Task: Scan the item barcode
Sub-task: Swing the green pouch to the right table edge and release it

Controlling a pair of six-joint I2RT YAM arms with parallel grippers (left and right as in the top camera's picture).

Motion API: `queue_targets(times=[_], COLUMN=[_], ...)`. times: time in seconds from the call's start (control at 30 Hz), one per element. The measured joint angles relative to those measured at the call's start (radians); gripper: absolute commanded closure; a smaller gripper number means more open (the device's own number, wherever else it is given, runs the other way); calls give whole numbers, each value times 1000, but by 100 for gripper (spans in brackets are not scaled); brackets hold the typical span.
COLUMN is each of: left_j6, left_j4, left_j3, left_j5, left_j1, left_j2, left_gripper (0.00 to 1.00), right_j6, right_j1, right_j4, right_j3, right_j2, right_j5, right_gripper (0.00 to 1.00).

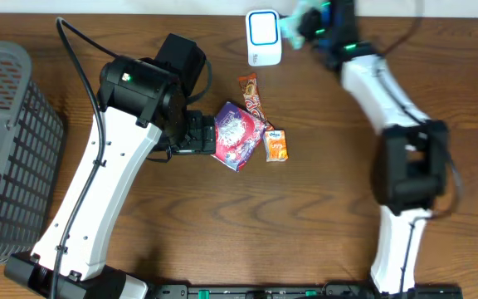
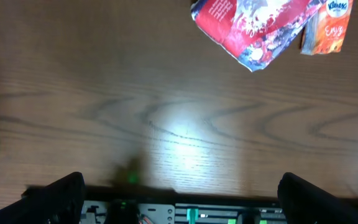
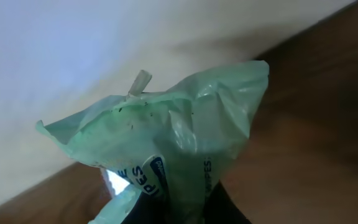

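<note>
Wood-grain tabletop point(image 1: 222, 216) carries the whole work area. At its far edge the green packet point(image 1: 299, 18) is off the surface, clamped between the closed jaws of the right gripper point(image 1: 312, 26).

1. Item position. The packet hangs just beside the white, blue-framed unit point(image 1: 264, 37), judged to be the barcode scanner. It is held up at the scanner's side, presumably so that a printed face can be turned toward the reading window. In the right wrist view the film is crumpled above the grip, with blue print low on the packet; no barcode is legible there.

2. Grip. The hold is at one end of the packet, which leaves most of the film exposed for reading.

3. Step in hand. Presentation to the scanner appears under way; a wrinkled face may need re-angling before a read.

4. Waiting stock. A red snack bar point(image 1: 251, 95), a purple snack packet point(image 1: 239, 134) and an orange Kleenex tissue pack point(image 1: 276, 145) lie together mid-table, just below the scanner.

5. Idle arm. The left gripper point(image 1: 196, 133) stands with jaws fully spread and empty, just beside the purple packet.

6. Periphery. A grey mesh basket point(image 1: 7, 149) sits at the left edge
</note>
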Motion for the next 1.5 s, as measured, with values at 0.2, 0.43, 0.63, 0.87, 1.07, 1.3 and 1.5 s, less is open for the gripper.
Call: queue_targets(times=[0.2, 0.43, 0.63, 0.87, 1.07, 1.3, 1.5], left_j6=[0, 0, 0, 0, 0, 0, 0], left_j4=[2, 2, 1, 2, 1, 1, 2], left_j3=[0, 0, 0, 0, 0, 0, 0], left_j5=[0, 0, 0, -1, -1, 0, 0], left_j1=[0, 0, 0, 0, 0, 0, 0], left_j2=[0, 0, 0, 0, 0, 0, 0], left_gripper=[2, 2, 2, 2, 2, 2, 2], right_j6=[-62, -184, -251, -386, -480, -530, -614], right_j1=[-233, -552, -717, -835, -858, -769, -568], right_j4=[-364, -608, -639, -697, -716, -709, -928], right_j3=[13, 20, 18, 17, 16, 16, 15], right_j2=[-223, -219, -108, -27, -17, -20, -22], right_j5=[98, 285, 294, 238, 22, -440, -667], right_gripper=[99, 99, 10, 1, 1, 12, 16])
